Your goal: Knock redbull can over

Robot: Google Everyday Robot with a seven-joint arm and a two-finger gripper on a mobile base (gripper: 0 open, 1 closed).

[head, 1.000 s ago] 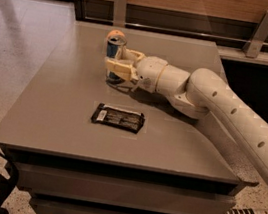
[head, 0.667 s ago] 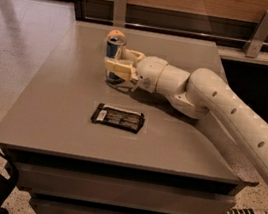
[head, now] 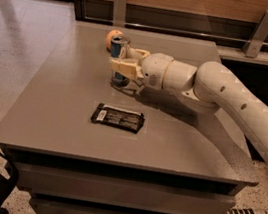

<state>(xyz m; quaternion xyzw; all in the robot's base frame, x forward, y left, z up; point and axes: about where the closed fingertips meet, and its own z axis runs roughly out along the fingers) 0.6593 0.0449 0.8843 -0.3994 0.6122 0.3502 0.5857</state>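
The redbull can (head: 119,47) stands upright on the grey table (head: 61,118), towards the back left. It is slim and blue and silver with a silver top. My gripper (head: 123,61) is at the can, reaching in from the right. Its fingers are closed around the can, with the near finger (head: 121,68) crossing the front of the can's lower half and the far finger (head: 136,53) beside it. The can's lower part is partly hidden by the gripper.
A round orange fruit (head: 111,36) sits just behind the can on its left. A flat black snack wrapper (head: 118,117) lies in front of the gripper. A wooden wall with metal posts (head: 259,33) runs behind the table, and the floor (head: 15,60) shows past the table's edge to the left.
The gripper and the can have shifted very slightly to the right, so more of the orange shows behind the can. The can is still upright.
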